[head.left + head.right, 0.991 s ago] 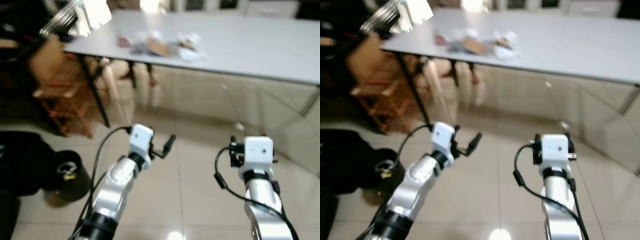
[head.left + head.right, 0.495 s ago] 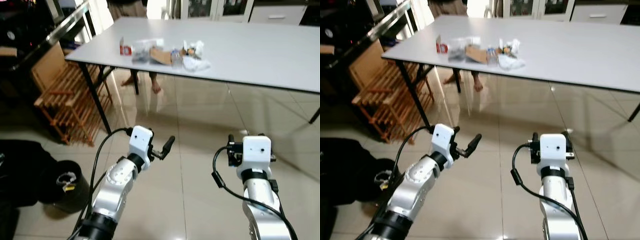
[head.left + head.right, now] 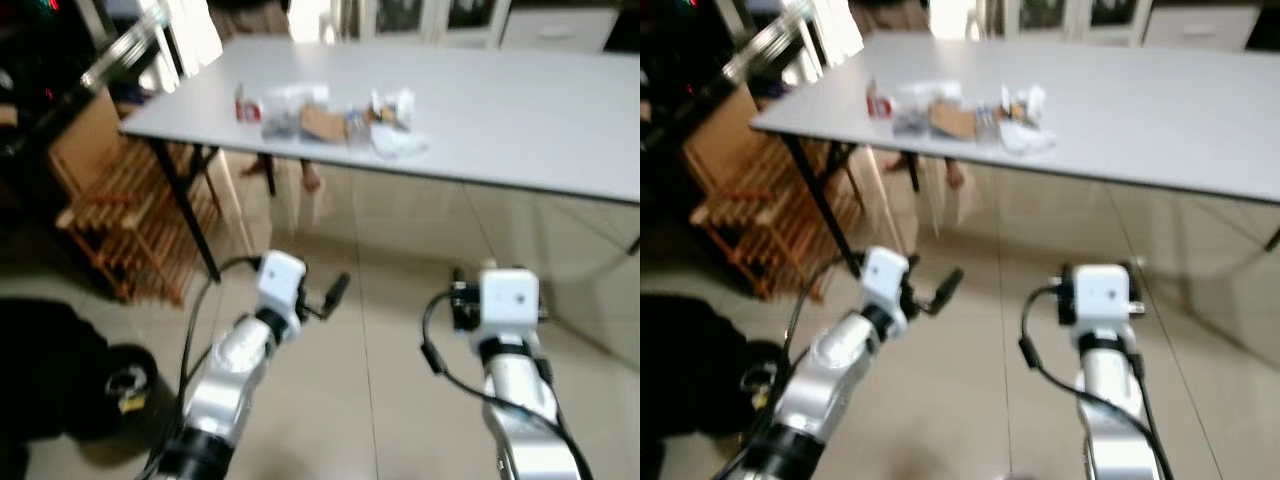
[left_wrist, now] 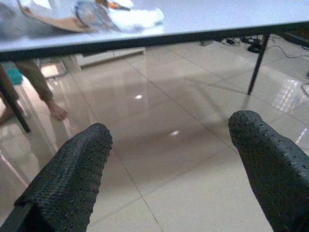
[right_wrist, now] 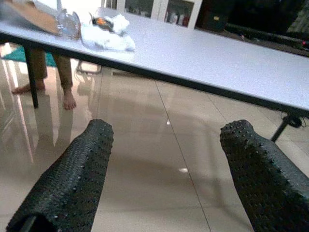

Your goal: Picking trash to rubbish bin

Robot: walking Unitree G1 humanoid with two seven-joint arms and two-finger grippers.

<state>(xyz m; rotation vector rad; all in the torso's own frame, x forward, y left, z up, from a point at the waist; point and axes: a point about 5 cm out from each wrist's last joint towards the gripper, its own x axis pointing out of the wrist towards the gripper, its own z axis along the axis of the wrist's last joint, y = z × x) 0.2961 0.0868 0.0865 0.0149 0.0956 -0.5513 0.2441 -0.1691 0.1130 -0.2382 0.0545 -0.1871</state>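
- The trash (image 3: pixel 330 118) — one loose heap of wrappers, a brown paper piece and a clear plastic bottle, too blurred to count apart — lies near the left end of the white table (image 3: pixel 520 110), well apart from both grippers.
- Against half a second ago the whole picture has shifted slightly and gone blurry: the camera has moved, not the heap, so I judge the robot is walking up to the table and no pick has begun.
- One left gripper (image 4: pixel 169 169), fingers spread wide, empty, held out over bare floor.
- One right gripper (image 5: pixel 164 179), likewise spread and empty — two in all.
- One dark rubbish bin (image 3: pixel 120 385) stands on the floor at the robot's left.
- One wooden rack (image 3: pixel 120 220) beside the table; a person's bare feet (image 5: pixel 46 94) beyond it.
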